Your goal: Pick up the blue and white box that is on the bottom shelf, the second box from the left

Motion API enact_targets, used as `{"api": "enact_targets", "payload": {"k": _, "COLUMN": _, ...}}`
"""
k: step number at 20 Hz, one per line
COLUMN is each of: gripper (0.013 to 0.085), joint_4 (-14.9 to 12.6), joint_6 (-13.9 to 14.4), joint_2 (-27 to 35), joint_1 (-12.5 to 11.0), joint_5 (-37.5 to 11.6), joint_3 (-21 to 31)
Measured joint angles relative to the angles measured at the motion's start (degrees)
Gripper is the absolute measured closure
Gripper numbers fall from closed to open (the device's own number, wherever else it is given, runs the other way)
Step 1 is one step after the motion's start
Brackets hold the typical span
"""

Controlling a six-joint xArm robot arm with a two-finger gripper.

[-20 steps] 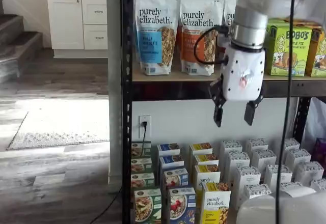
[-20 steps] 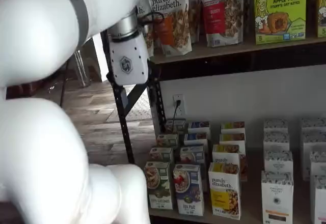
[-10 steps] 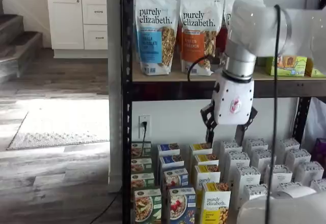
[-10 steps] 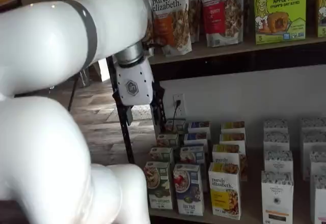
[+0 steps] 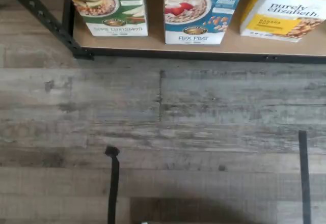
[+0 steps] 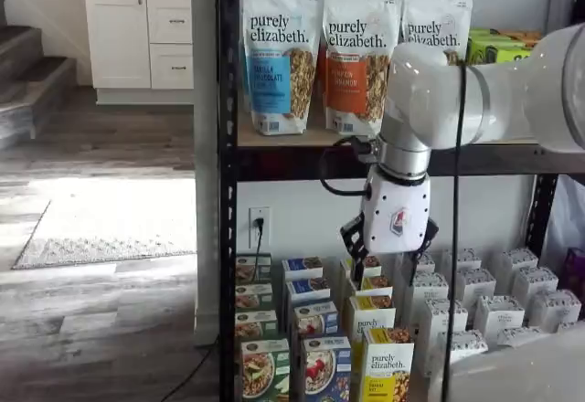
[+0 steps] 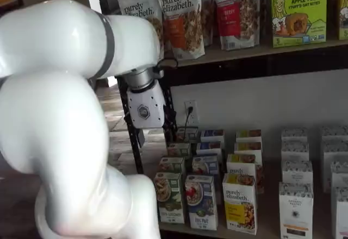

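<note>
The blue and white box (image 5: 201, 10) stands at the front edge of the bottom shelf (image 5: 204, 48), between a green box (image 5: 108, 7) and a yellow box (image 5: 285, 10). It pictures a cereal bowl with red berries. It shows in both shelf views (image 6: 326, 368) (image 7: 201, 201), at the front of a row of like boxes. My gripper (image 6: 390, 272) hangs open and empty, well above the box and a little to its right. In a shelf view (image 7: 154, 140) it sits beside the black rack post, above and left of the box.
Granola bags (image 6: 279, 55) and green-yellow boxes (image 7: 298, 11) fill the upper board. Rows of white boxes (image 6: 475, 297) stand right of the yellow ones. A black post (image 6: 227, 238) bounds the rack's left side. Wood floor (image 5: 163, 132) lies before the shelf, with a cable (image 5: 113, 183) on it.
My gripper has come down from the upper board's level to just above the bottom shelf's boxes and shifted left. It stays open and empty.
</note>
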Motion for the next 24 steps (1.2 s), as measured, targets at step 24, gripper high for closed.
{"api": "enact_targets", "payload": {"k": 24, "gripper": 0.013, "joint_4": 4.05, "joint_6": -4.51, "joint_2": 35.48, "joint_1": -1.12, "joint_5": -28.73, "joint_3": -5.1}}
